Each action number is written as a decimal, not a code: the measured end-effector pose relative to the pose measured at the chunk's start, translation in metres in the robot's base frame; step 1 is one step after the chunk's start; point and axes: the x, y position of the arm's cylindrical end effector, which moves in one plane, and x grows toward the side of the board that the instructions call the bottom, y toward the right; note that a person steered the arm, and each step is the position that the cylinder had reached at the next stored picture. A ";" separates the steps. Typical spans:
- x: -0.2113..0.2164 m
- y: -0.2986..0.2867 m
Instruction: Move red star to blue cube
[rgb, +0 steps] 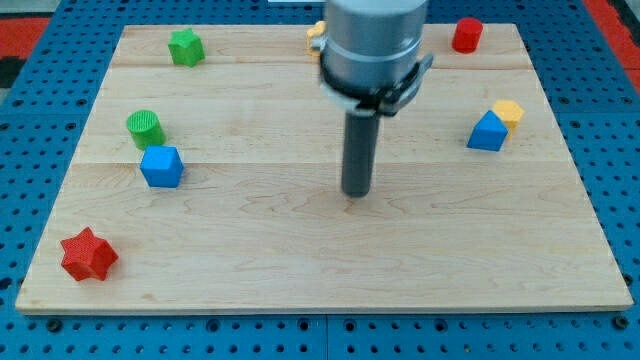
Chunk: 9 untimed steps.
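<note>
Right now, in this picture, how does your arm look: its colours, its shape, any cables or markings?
My arm ends in a wide grey metal cylinder with a darker clamp ring around its lower edge. Below it hangs a straight, dark grey, round rod, and my tip is its blunt lower end. No cables or markings are visible. The upper arm is out of frame.

You see my tip (356, 193) resting mid-board, well apart from every block. The red star (88, 254) sits near the board's (300, 260) bottom-left corner; the blue cube (161, 166) lies above it, just below a green cylinder (145, 127).
</note>
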 end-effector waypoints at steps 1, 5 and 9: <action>0.052 -0.042; 0.105 -0.263; 0.059 -0.283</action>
